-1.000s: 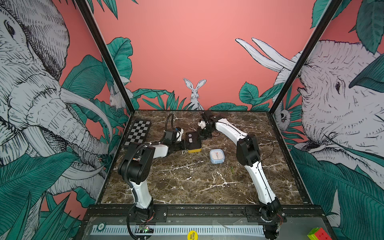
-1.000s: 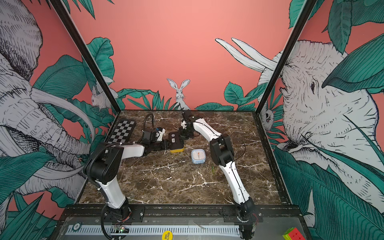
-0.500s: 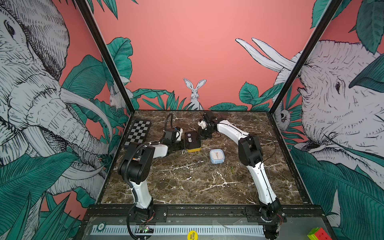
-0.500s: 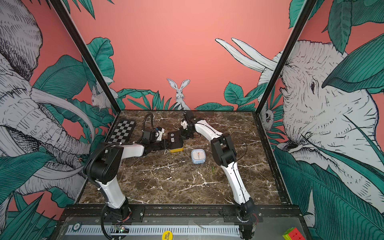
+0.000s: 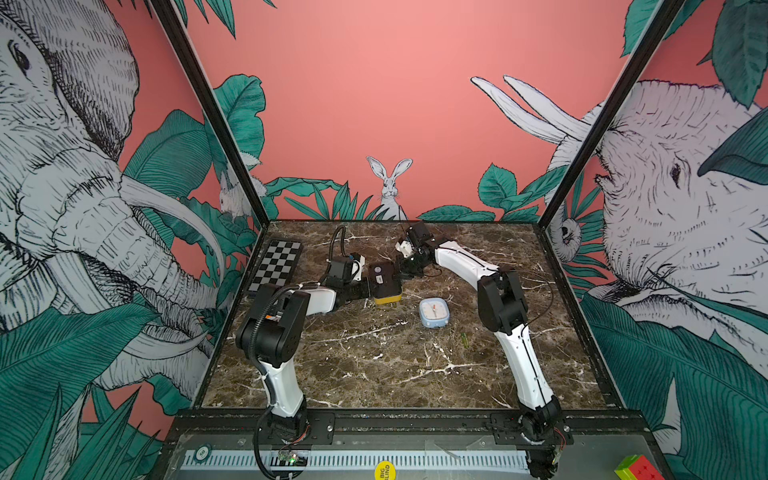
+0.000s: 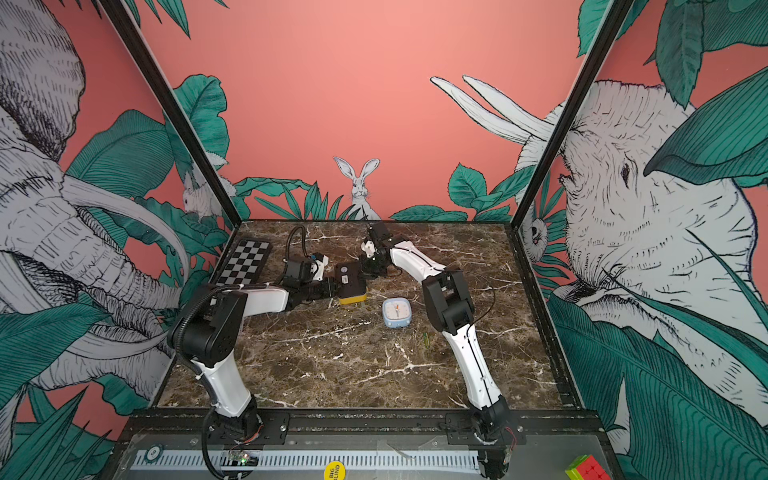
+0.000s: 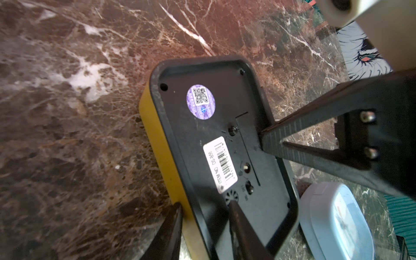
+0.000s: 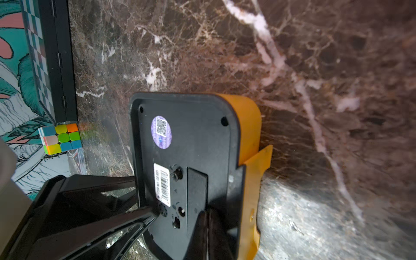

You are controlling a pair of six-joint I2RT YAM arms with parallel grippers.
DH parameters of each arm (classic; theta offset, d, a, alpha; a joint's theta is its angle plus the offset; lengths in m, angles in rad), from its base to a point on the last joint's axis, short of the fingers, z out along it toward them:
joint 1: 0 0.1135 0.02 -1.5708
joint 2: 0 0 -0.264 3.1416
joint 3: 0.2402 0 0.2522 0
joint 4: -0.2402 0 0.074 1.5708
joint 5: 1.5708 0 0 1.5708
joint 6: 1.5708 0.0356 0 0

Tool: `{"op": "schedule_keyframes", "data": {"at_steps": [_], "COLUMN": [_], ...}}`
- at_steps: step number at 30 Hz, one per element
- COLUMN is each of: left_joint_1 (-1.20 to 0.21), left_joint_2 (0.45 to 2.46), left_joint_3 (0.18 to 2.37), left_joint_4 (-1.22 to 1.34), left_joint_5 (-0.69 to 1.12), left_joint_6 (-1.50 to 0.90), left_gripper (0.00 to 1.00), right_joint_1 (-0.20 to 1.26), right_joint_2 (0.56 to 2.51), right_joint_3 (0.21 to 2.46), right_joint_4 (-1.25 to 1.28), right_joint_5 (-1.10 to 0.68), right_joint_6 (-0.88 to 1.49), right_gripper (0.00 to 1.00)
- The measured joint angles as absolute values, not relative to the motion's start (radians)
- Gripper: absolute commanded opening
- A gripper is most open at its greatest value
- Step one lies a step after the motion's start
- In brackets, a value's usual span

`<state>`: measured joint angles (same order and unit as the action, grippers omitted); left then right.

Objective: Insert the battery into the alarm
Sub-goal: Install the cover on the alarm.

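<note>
Alarm (image 5: 386,282) lies face down on marble table (image 5: 374,365), black back up, yellow case underneath. Left gripper (image 7: 204,203) stands narrow, clamped on alarm's edge: one finger (image 7: 171,229) outside the yellow side, the other on the black back by the speaker holes. Right gripper (image 8: 206,216) has jaws fully closed, nothing between them, tips pressed on the alarm's back next to rectangular cover panel (image 8: 197,189). Barcode label (image 7: 221,164) and purple QR sticker (image 7: 200,101) sit on that back. Blue clock (image 5: 434,312) is just beside alarm on the right arm's side, apart from it. Checkerboard (image 6: 245,262) lies near alarm on the left arm's side. Small green stick (image 5: 463,338) lies beyond blue clock from alarm; too small to tell if it is the battery.
</note>
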<state>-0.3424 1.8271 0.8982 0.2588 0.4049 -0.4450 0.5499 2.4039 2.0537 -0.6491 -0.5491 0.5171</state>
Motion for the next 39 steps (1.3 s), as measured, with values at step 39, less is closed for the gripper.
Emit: {"op": "schedule_keyframes", "data": {"at_steps": [39], "left_joint_1": [-0.346], "left_joint_2": [1.832], "left_joint_3": [0.901], "left_joint_4": [0.266], "left_joint_5": [0.408], "left_joint_6": [-0.445], "left_gripper": [0.36], "right_joint_1": [0.550], "right_joint_2": [2.312], "right_joint_3": [1.913], "right_joint_4": [-0.485], "right_joint_5": [-0.561], "right_joint_6": [0.588], "right_gripper": [0.00]}}
